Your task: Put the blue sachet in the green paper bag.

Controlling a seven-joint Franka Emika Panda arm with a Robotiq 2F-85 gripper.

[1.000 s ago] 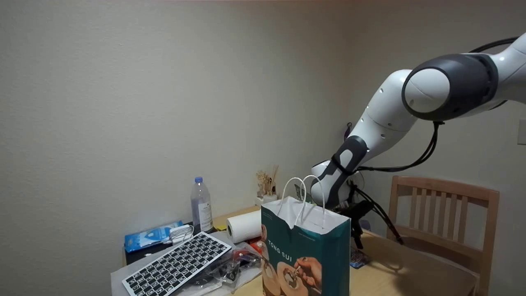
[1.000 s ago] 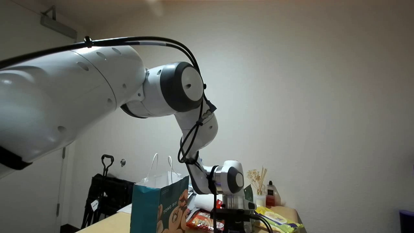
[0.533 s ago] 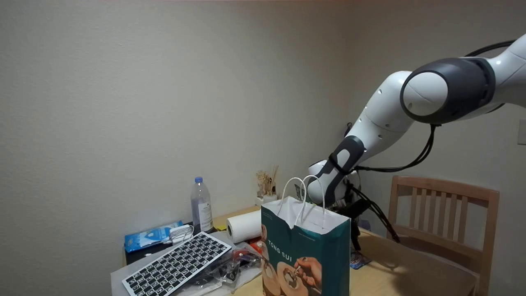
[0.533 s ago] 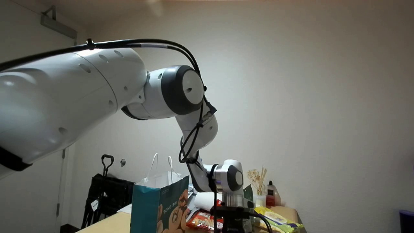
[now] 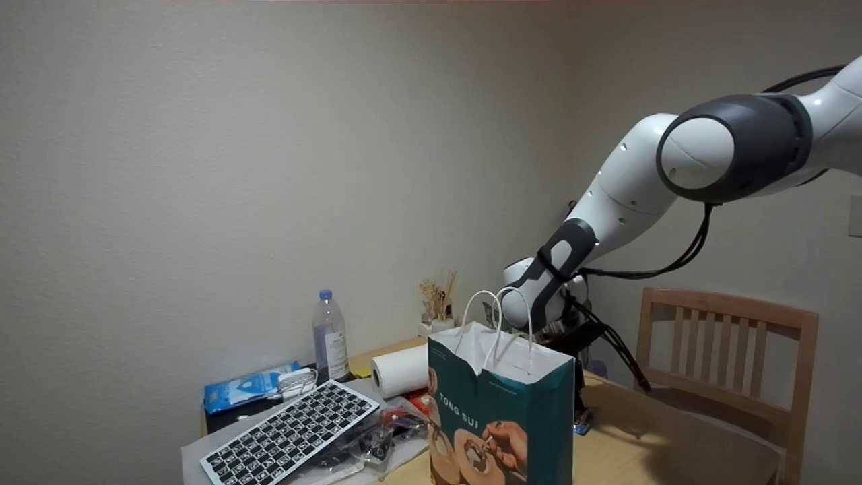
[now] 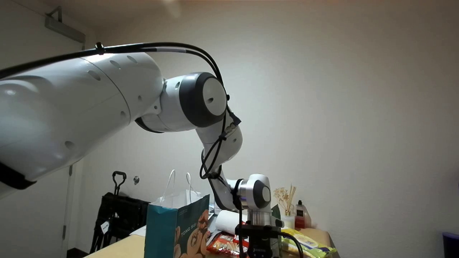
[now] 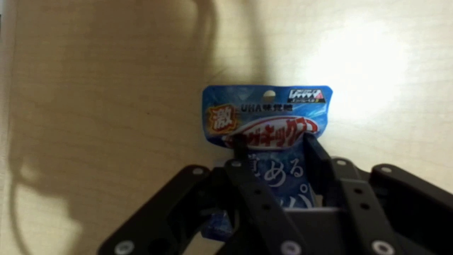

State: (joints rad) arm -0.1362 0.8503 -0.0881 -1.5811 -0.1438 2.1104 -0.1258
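In the wrist view the blue sachet (image 7: 277,159), with red and white lettering, lies between the two black fingers of my gripper (image 7: 275,141). They press on its sides, and it is narrowed there while its top edge flares out beyond the fingertips. An exterior view shows a small bit of the sachet (image 5: 583,423) below the fingers, beside the bag. The green paper bag (image 5: 549,431) stands upright on the table, its top open and its white handles raised. It partly hides the gripper. In an exterior view the gripper's fingers fall below the picture's edge.
Left of the bag lie a paper roll (image 5: 401,372), a black-and-white patterned board (image 5: 293,434) and clear plastic bags. Behind stands a tall bottle (image 5: 330,343). A red snack pack (image 6: 224,245) and a yellow-green pack (image 6: 308,244) lie near the arm. A wooden chair (image 5: 731,357) stands beyond.
The wrist first sank slightly, then rose a little. In an exterior view the sachet went from lying spread flat to looking narrower and bunched at the fingers. The bag has not moved.
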